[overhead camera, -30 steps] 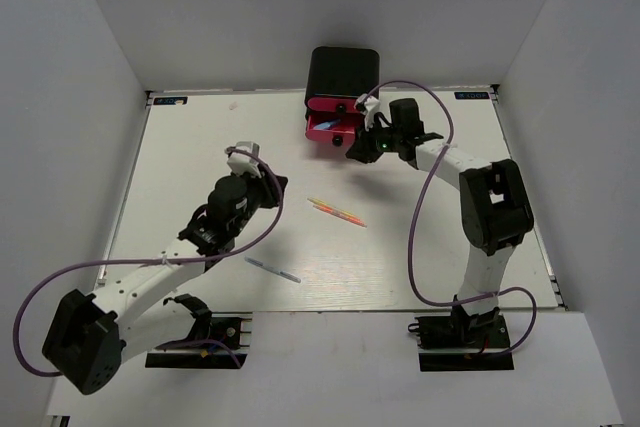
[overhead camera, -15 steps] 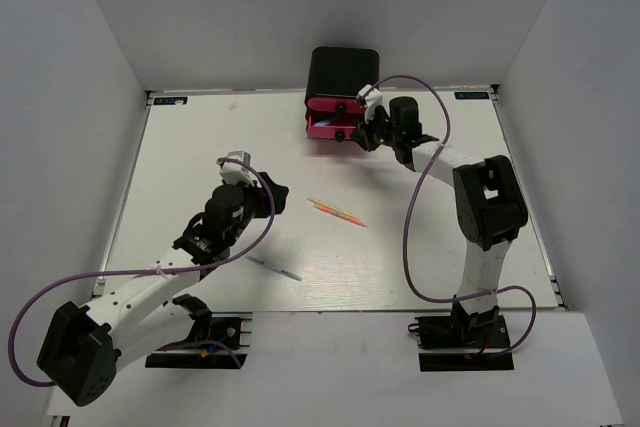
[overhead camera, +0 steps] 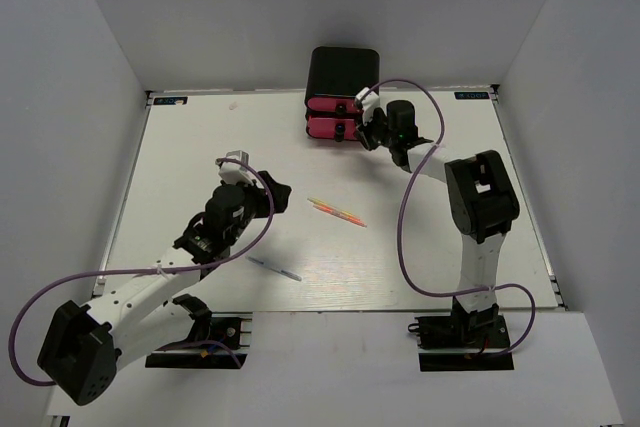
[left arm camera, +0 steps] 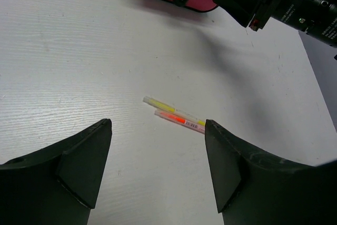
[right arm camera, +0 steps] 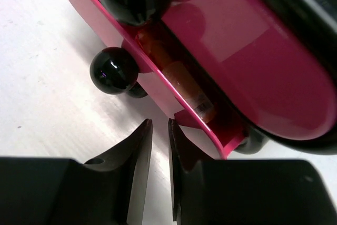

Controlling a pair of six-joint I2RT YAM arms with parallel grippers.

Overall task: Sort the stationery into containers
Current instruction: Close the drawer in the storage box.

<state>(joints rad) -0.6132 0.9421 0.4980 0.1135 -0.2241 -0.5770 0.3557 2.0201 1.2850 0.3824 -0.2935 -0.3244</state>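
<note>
The orange-pink pen [left arm camera: 179, 120] and a yellow pen [left arm camera: 162, 103] lie side by side on the surface [overhead camera: 190, 147], under the wide-open left claw [left arm camera: 158, 126]. Judging by that, its next move is to drop and pinch one. The right claw [right arm camera: 159, 126], nearly shut and empty, sits at the lower pink drawer [right arm camera: 174, 110], apparently pushing it closed.

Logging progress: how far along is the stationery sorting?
Done: an orange marker lies in a slightly open pink drawer. In hand: nothing; the right gripper sits nearly closed at that drawer, the left gripper open. Left on the white table: thin yellow pen, orange-pink pen, blue-grey pen.
</note>
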